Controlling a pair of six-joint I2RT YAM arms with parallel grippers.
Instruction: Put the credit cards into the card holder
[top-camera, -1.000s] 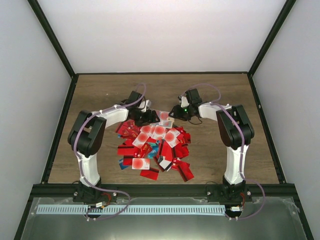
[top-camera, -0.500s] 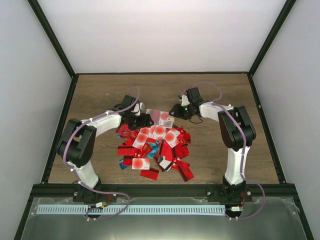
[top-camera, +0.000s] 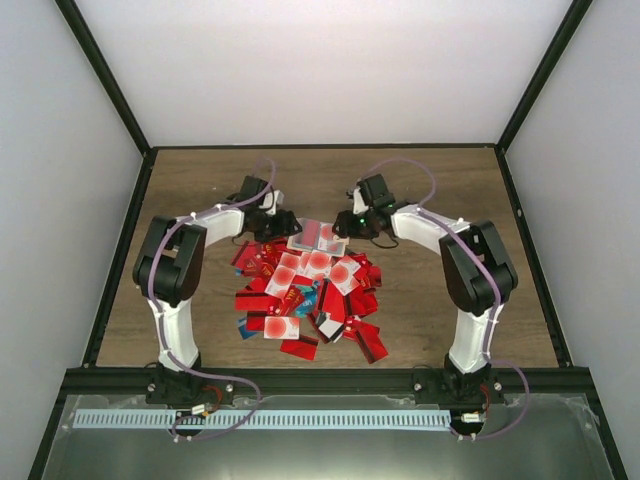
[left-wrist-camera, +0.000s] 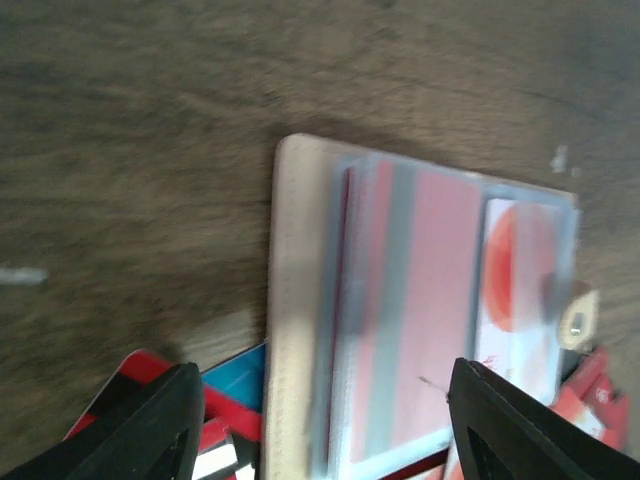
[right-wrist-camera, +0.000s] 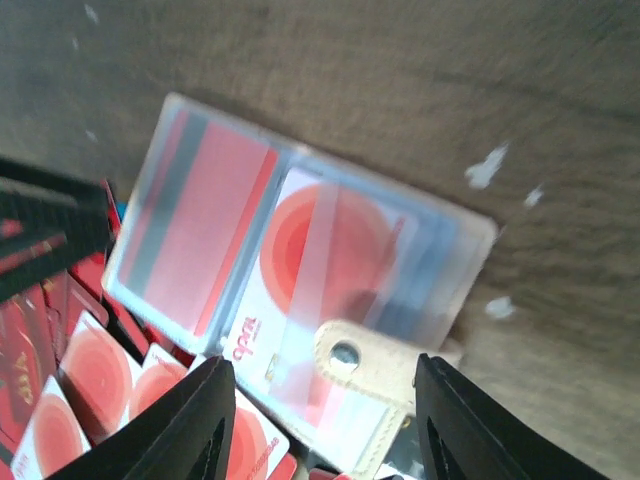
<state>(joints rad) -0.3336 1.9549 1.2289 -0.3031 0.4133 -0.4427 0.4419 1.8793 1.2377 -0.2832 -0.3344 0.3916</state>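
- The holder (top-camera: 318, 236) lies open at the far edge of the card pile (top-camera: 310, 295), hemmed in by the left gripper (top-camera: 279, 226) and the right gripper (top-camera: 349, 224), one just beside each end.
- The pile crowds the holder's near edge, with no bare wood between them.
- The strap (right-wrist-camera: 345, 352) lies across one pocket's edge, partly covering it.
- The table (top-camera: 430, 175) shows bare wood from the holder to the back wall (top-camera: 320, 70), and on both flanks outside the arms.
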